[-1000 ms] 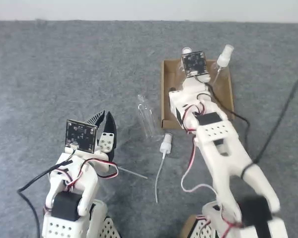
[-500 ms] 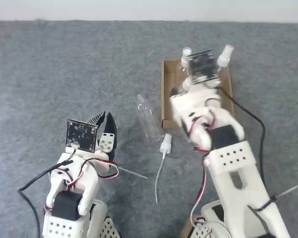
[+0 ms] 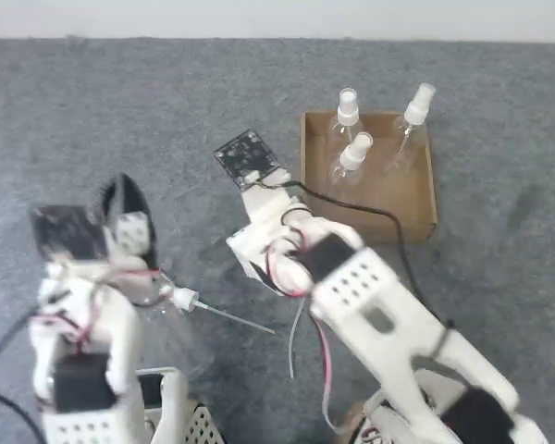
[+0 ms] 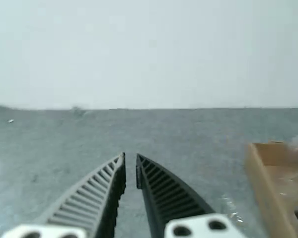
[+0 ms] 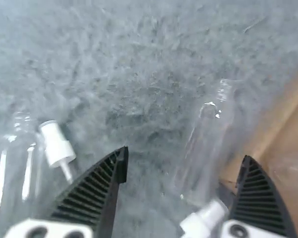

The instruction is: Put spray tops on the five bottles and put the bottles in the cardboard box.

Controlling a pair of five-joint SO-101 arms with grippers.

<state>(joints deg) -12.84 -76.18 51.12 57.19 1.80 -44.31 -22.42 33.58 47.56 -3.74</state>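
While the right gripper hangs over the grey carpet with its jaws spread wide and nothing in them, an uncapped clear bottle lies on the carpet between its two fingers, nearer the finger on the box side. A loose spray top lies just beside that bottle's near end, close under the gripper's body. Past that same finger is the cardboard box. Outside the other finger lies a second spray top, with a second clear bottle just beside it. From above, three capped bottles sit inside the box.

The left gripper has its jaws drawn together to a thin slit, holding nothing. The box is ahead of it, toward the right arm's side and well apart.
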